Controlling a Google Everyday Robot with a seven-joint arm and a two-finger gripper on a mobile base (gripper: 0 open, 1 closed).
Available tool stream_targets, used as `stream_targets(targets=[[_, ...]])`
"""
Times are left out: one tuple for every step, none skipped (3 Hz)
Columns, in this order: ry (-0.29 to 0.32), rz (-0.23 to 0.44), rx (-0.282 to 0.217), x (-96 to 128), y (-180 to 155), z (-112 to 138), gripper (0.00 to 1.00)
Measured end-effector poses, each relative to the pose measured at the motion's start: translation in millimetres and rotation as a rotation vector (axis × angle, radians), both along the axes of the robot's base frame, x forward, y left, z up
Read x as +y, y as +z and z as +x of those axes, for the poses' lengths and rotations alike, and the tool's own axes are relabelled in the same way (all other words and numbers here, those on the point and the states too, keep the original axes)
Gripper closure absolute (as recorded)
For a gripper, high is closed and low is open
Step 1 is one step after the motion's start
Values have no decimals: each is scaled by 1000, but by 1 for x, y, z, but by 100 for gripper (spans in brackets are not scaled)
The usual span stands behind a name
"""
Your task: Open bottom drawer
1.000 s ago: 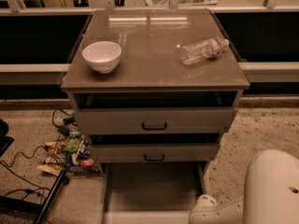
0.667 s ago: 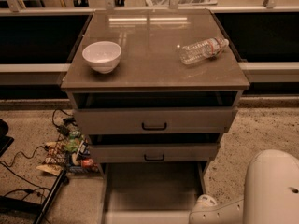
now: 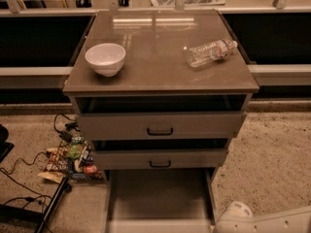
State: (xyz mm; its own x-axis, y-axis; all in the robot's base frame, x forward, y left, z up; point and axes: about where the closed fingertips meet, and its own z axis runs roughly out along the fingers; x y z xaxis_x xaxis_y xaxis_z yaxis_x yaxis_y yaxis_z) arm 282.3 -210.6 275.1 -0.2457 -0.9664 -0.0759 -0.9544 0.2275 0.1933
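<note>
Since the bottom drawer (image 3: 158,195) stands pulled well out, I judge only withdrawal remains; the gripper hides below the white arm (image 3: 265,222), and I cannot tell its state

Office-like workspace: carpet floor (image 3: 277,144), loose cables (image 3: 65,134), snack packets (image 3: 68,159)

No readable text, bottle (image 3: 210,52) label on the worktop (image 3: 155,72) illegible, end effector out of view, only white arm (image 3: 265,221) showing, below-right of the worktop

You have the plain grey bottom drawer (image 3: 158,198), a white bowl (image 3: 105,58) far left, a clear bottle (image 3: 210,52) far right, speckled beige floor (image 3: 272,154); your white arm (image 3: 262,222) near right, gripper out of view.
</note>
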Motion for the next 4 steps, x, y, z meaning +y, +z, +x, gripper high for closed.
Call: stream_targets(targets=[[-5, 34, -23, -20, 92, -41, 0], [-77, 17, -102, -53, 181, -28, 0], [-89, -10, -208, -76, 284, -7, 0], [-62, -78, -305, -87, 357, 10, 0]])
